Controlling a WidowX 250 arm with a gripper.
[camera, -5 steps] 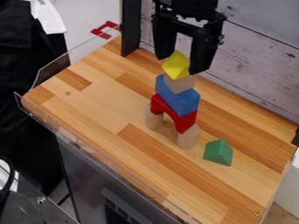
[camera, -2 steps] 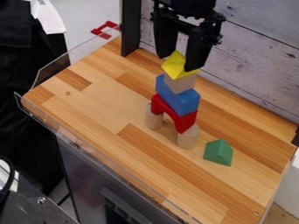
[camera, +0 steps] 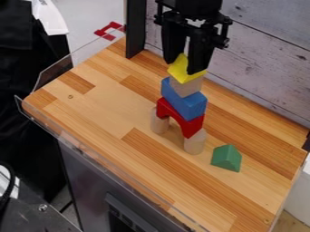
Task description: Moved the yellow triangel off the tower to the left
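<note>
The gripper (camera: 181, 67) is at the top of the tower, its two fingers shut on the yellow triangle (camera: 178, 70) from either side. The triangle's right part is partly hidden by a fingertip. It rests on a natural wood block (camera: 187, 86), with a blue block (camera: 185, 103) below that. Under the blue block a red arch (camera: 176, 118) bridges two upright wooden cylinders.
A green block (camera: 226, 158) lies on the wooden table (camera: 109, 122) to the right of the tower. A clear guard edges the table's left and front. A black post and a plank wall stand behind.
The gripper's fingers have drawn closer together around the yellow triangle, the right one moving left. The triangle has turned slightly on top, while the blocks below have stayed still.
</note>
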